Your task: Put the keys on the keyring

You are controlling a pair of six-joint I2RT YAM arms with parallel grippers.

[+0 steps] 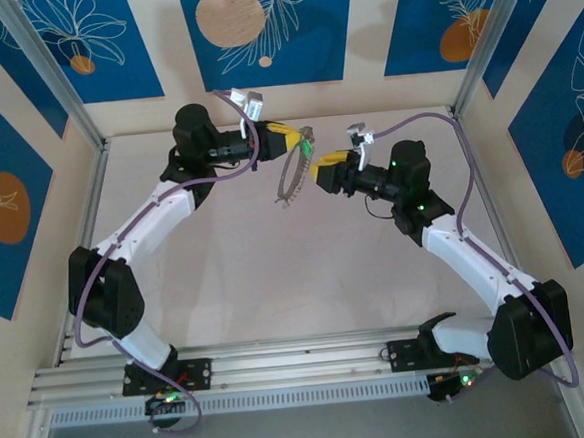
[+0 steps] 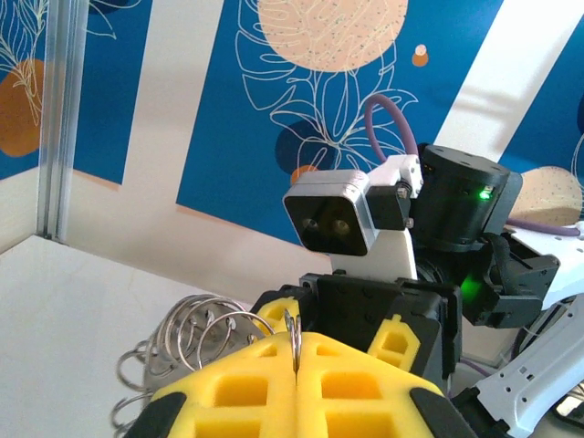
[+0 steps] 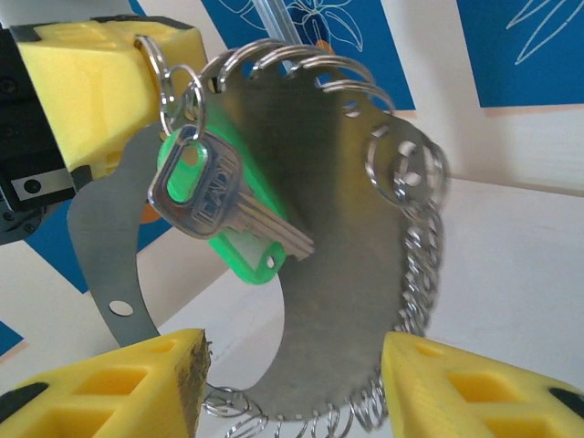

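The right gripper [image 3: 297,370], jaws apart, faced the key [image 3: 219,214] hanging just beyond, shank slanting down-right; the left gripper [image 2: 297,365] clamped the keyring [image 3: 365,228].

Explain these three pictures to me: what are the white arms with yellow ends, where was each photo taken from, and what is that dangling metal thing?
These are two robot arms bolted to the near edge of a table. The overhead picture comes from a fixed camera above and behind them. The other two come from a small camera on each wrist, so the yellow blocks at the bottom are that arm's own gripper fingers. The left gripper is shut, pinching one small wire ring of the keyring, a curved metal plate edged with many such rings, held above the table. A silver key with a green plastic tag hangs from a ring right beside that grip. The right gripper faces it, open, holding nothing.
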